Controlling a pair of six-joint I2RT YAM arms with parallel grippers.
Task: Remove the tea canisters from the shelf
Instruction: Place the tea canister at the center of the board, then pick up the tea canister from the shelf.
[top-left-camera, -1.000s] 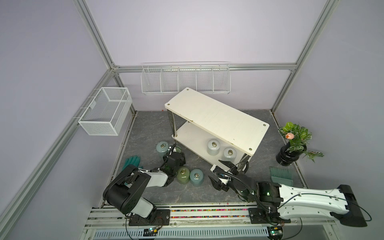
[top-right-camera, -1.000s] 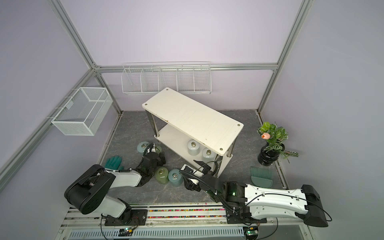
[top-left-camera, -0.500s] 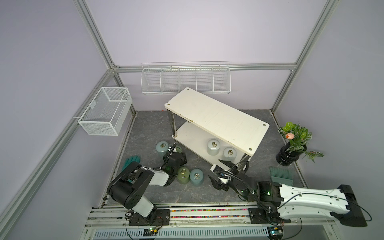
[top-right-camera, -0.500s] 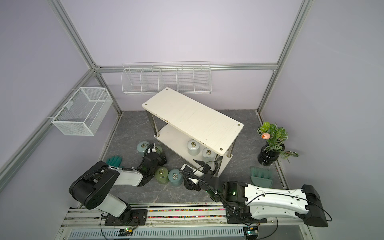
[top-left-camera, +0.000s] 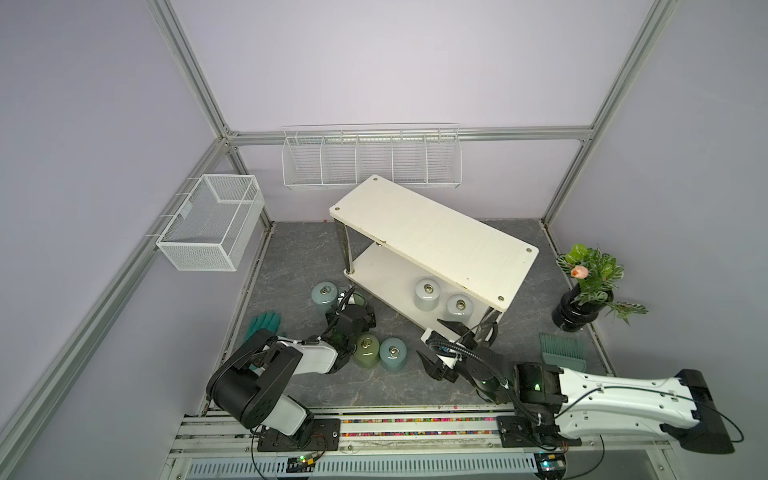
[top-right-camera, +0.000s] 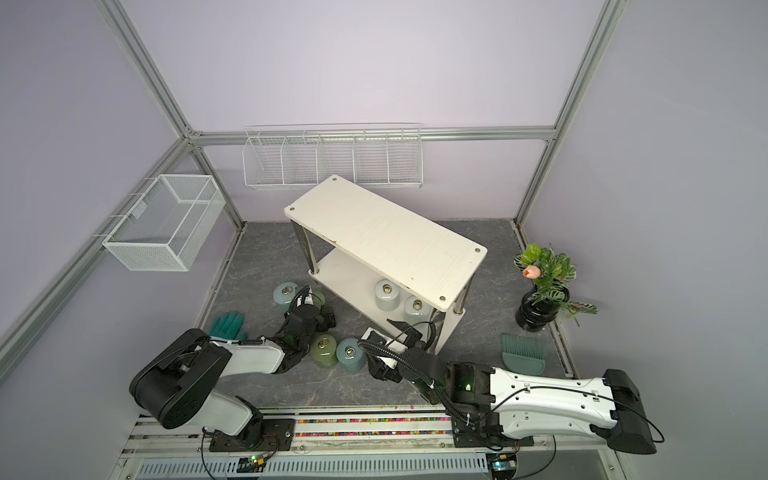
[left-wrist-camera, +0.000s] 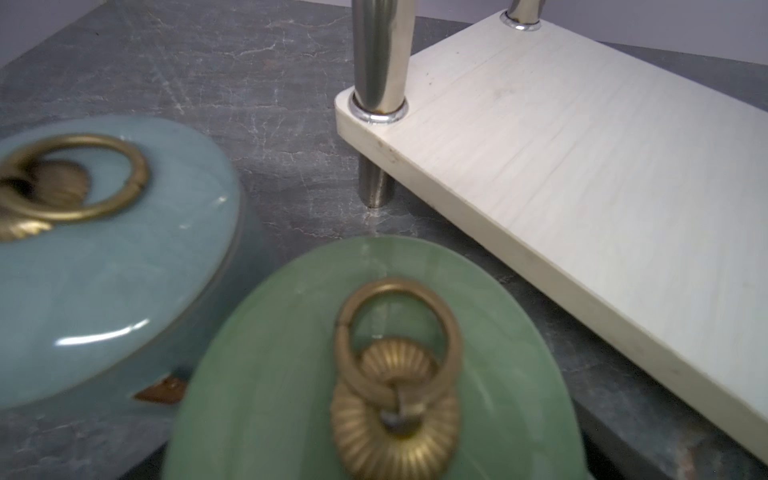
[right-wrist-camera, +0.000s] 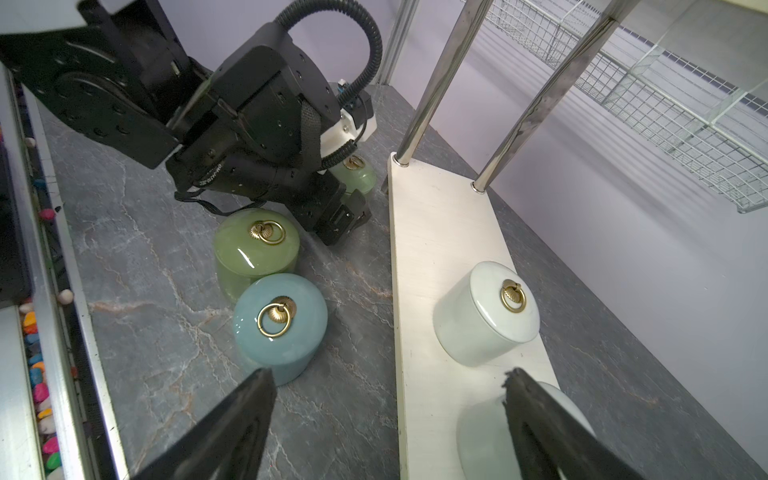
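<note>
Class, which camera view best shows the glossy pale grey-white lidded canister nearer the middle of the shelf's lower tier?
The right wrist view: the glossy pale grey-white lidded canister stands whole, close and sharp. In both top views the canister is small, seen from above. The left wrist view does not show it.

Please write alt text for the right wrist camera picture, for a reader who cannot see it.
The open right tool frames a cream shelf whose lower board bears two pale canisters. Beside the shelf, a green canister and a blue canister stand on the grey floor, with the black left arm behind them.
</note>
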